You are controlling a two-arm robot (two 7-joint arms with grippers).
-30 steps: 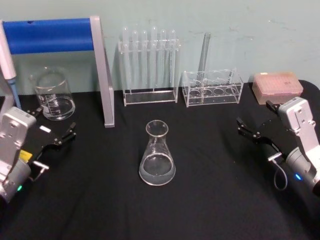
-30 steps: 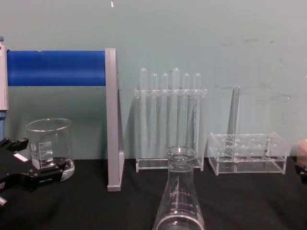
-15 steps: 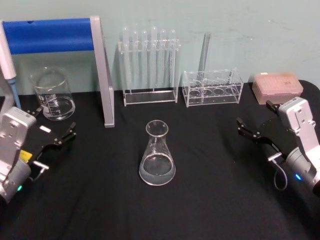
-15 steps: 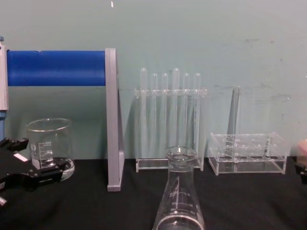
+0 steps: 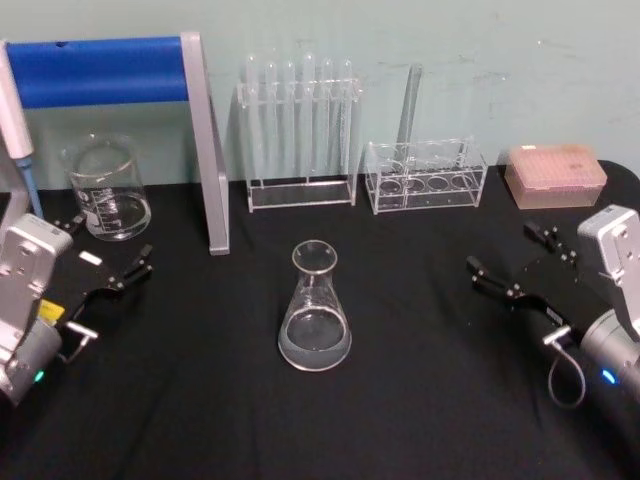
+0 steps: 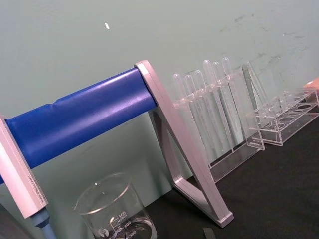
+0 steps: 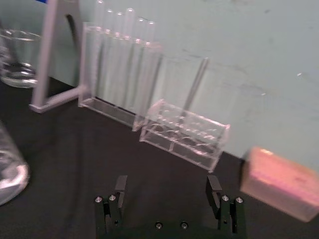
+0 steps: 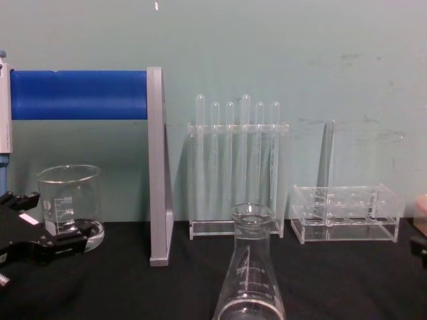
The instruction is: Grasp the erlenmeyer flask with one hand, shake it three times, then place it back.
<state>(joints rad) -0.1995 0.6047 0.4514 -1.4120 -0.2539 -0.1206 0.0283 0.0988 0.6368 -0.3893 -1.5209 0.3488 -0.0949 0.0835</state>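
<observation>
The erlenmeyer flask point(image 5: 314, 320) stands upright at the middle of the black table, clear glass with a little liquid at the bottom; the chest view shows it close at the bottom centre point(image 8: 248, 280), and its base shows in the right wrist view point(image 7: 7, 174). My right gripper point(image 5: 500, 250) hovers open to the right of the flask, well apart from it, fingers pointing toward the racks at the back; the right wrist view shows nothing between its jaws point(image 7: 167, 184). My left gripper point(image 5: 105, 248) rests open at the left, beside the beaker, also seen in the chest view point(image 8: 43, 223).
A glass beaker point(image 5: 105, 190) stands at the back left near the blue-barred grey stand point(image 5: 205, 150). Behind the flask are a test tube rack point(image 5: 298, 140) and a low clear rack point(image 5: 425, 175) holding one tube. A pink tip box point(image 5: 555, 175) sits at the back right.
My right gripper has moved toward the table's front, its fingertips shifting slightly toward the flask. The flask and the left arm have not moved.
</observation>
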